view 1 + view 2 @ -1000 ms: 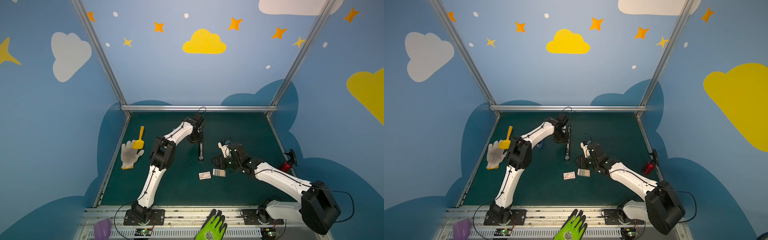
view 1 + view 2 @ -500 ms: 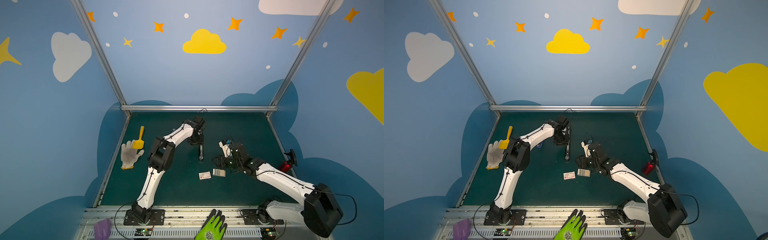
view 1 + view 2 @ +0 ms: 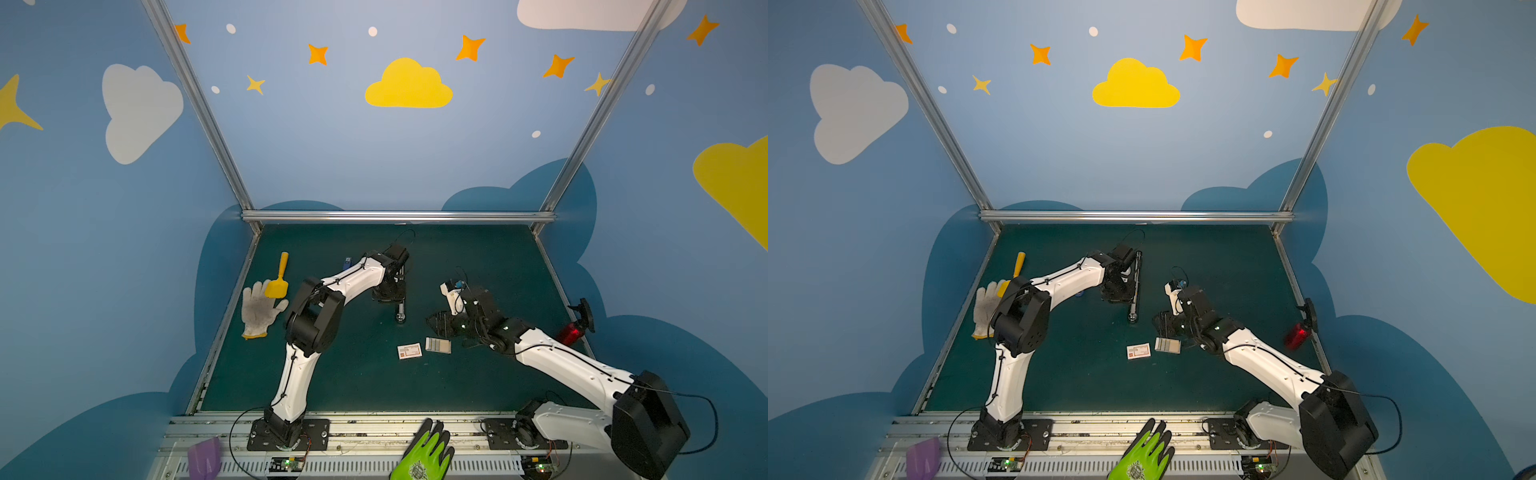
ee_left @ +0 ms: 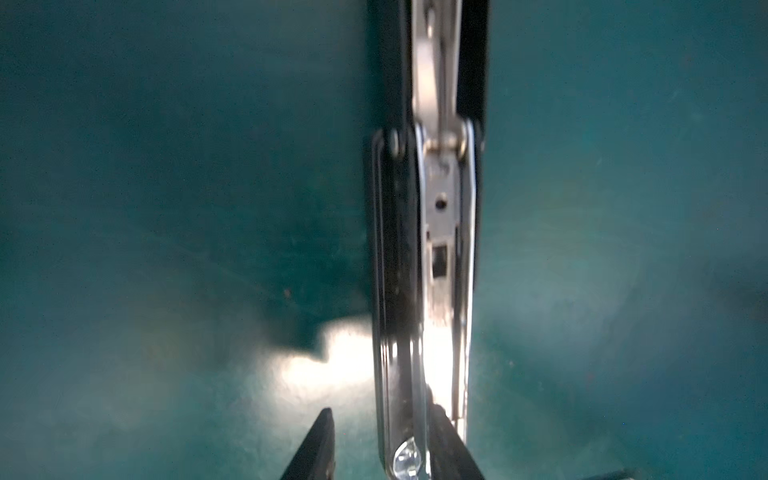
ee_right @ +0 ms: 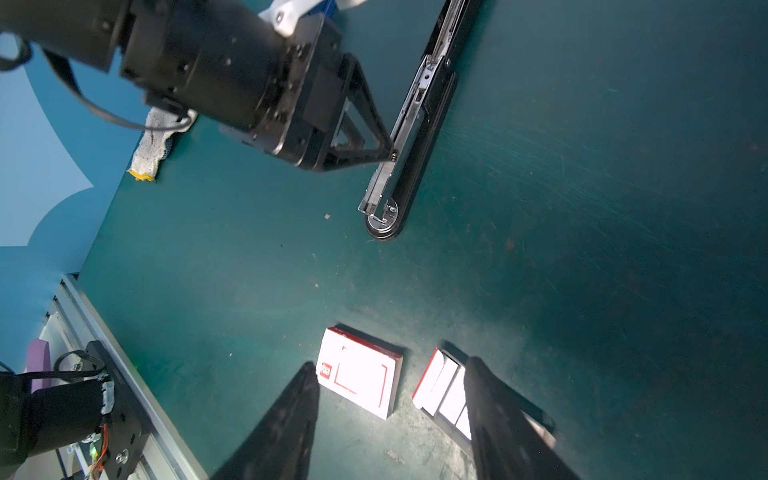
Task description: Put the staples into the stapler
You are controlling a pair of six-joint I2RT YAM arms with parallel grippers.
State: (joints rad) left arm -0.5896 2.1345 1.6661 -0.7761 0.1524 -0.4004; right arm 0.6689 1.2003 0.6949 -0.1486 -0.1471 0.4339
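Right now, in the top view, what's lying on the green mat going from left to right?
White knit glove → white box with red mark → tray of staples → red object at the right edge. Left out: the yellow scoop overlaps the glove, the stapler lines up with the box.

Long black stapler, swung open and laid flat near the middle of the green mat, running front to back, silvery magazine channel up, round anvil end nearest the front. Staples: pale silvery-grey strips rowed flat in a small pale tray, nearer the front, rightward, apart from the stapler
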